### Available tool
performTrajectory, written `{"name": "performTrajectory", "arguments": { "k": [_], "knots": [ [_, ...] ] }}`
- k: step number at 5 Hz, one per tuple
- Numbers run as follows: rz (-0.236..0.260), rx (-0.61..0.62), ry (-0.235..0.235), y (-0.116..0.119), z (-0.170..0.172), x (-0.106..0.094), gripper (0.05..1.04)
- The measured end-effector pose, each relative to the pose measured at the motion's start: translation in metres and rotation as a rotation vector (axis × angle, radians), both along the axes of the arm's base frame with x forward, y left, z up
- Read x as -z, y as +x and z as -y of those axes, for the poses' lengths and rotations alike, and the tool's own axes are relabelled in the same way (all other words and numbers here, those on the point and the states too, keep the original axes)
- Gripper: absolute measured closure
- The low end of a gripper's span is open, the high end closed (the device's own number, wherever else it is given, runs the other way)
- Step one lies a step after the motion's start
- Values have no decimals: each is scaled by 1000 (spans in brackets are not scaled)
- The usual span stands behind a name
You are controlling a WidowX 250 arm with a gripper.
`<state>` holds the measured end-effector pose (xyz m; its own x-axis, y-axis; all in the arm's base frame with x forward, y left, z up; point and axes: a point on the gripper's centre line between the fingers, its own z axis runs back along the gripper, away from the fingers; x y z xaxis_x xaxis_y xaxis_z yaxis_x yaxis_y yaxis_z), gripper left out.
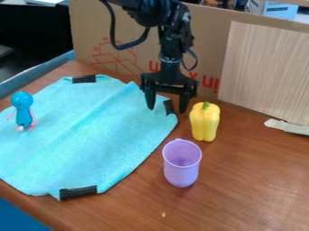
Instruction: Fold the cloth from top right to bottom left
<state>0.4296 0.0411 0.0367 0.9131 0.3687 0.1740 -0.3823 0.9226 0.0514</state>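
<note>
Turquoise cloth (78, 135) lies on the table (241, 189), the tool (166, 109) released at its top-right corner

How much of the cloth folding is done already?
No folding looks done: the blue cloth lies spread out on the table. For now, the tool is open at the top right corner, its fingers apart around the black strip. Still left, I think: grip that corner, bring it over to the bottom left and let go.
</note>
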Motion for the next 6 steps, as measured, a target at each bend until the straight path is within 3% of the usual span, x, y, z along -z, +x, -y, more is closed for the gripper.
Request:
{"name": "performTrajectory", "arguments": {
  "k": [1,3,4,5,6],
  "knots": [
    [-23,-30,-5,3,-1,4,137],
    [-24,-52,-20,5,-1,6,720],
    [-32,-36,-28,-4,-5,6,915],
    [-34,-14,-50,-16,-17,-3,1011],
    [9,16,-85,-27,-31,-28,1027]
  ]
}}
